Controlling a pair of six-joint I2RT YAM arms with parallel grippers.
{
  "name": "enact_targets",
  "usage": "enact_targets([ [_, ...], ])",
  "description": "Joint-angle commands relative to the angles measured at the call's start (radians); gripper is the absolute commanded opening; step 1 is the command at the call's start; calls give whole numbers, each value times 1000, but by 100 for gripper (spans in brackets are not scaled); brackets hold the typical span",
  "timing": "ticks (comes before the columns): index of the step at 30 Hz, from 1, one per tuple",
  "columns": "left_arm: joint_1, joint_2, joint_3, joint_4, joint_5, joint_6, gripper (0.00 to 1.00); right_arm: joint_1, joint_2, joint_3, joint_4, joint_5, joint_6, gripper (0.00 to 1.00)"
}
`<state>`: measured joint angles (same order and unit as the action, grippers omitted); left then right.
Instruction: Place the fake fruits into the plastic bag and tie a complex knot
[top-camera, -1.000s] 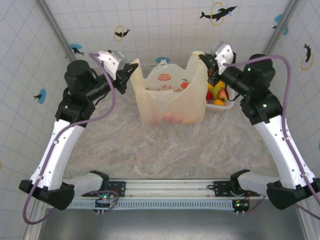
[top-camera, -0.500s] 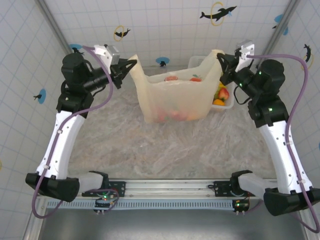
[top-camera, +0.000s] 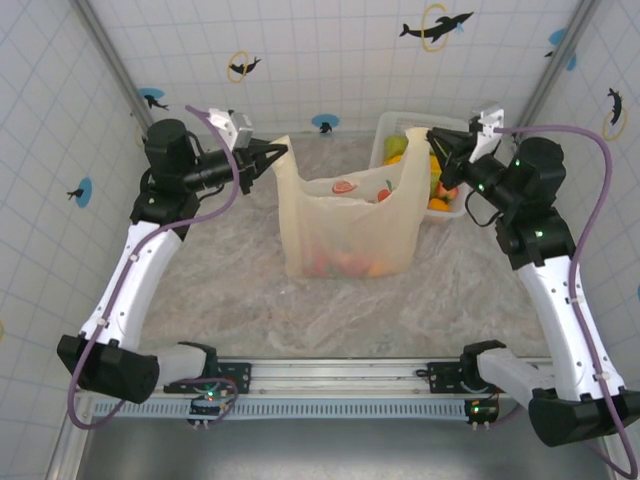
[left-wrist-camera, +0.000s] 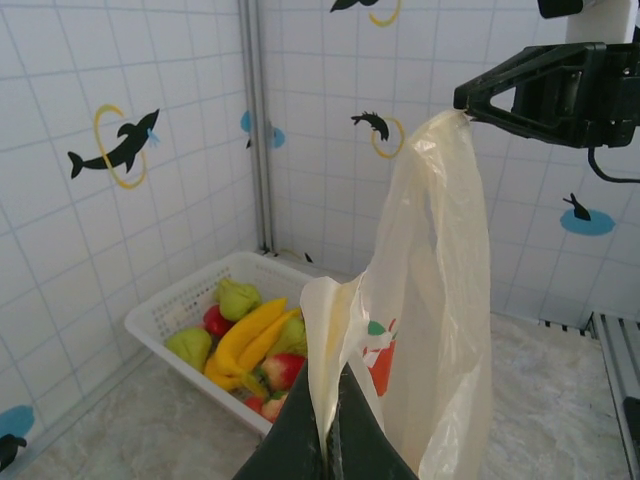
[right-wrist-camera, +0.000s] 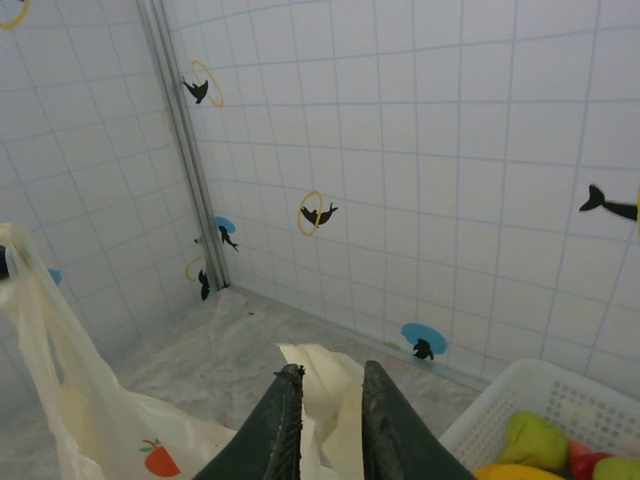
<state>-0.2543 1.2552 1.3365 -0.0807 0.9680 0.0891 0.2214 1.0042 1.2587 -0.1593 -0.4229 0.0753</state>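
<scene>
Gripping side: the left gripper (top-camera: 279, 151) is clamped tight on the left top corner of the plastic bag (top-camera: 345, 225). In the left wrist view its 2 fingers (left-wrist-camera: 300, 430) pinch the thin film with no gap.
Right side: the right gripper (top-camera: 436, 136) has its 2 fingers (right-wrist-camera: 285, 420) slightly apart. A cream fold of the bag lies in the gap and just beside it, and the fingers are not pressed together on it.
Bag: it stands upright in the middle of the table (top-camera: 330, 310), its mouth stretched wide between the 2 grippers, with both top corners raised.
Bag top, left wrist view: the right corner reaches up to the tip of the right gripper.
Fruit in bag: fake fruits (top-camera: 345, 265), red and orange, show through the plastic at the bottom.
Fruit outside: more fruits, green, yellow and red, lie in the white basket (top-camera: 385, 140) behind the bag's right side, near the far wall.
</scene>
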Motion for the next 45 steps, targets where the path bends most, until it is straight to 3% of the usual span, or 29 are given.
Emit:
enact_targets([
  [1,5,-2,21,110,55,-15,0,-2,-43,100,-17,-37,-31,31],
  [4,6,-2,24,110,73,-10,0,51,-18,195,-148,-89,-70,34],
  [8,6,1,29,107,90,-9,0,274,22,217,-236,-1,-188,44],
  [13,6,3,36,95,95,-6,0,473,152,222,-222,105,-222,50],
  [18,5,0,38,87,108,-2,0,588,272,201,-133,151,-202,62],
  [25,5,0,39,64,142,52,0,584,405,263,-80,112,-247,77],
  [34,6,19,56,93,227,66,0,561,521,301,65,-48,-242,78],
  [39,6,29,62,97,245,68,0,563,570,324,113,-85,-197,63],
  [42,6,35,63,100,241,63,0,571,579,328,118,-106,-184,45],
  [45,6,33,61,108,231,55,2,573,565,316,103,-93,-182,19],
])
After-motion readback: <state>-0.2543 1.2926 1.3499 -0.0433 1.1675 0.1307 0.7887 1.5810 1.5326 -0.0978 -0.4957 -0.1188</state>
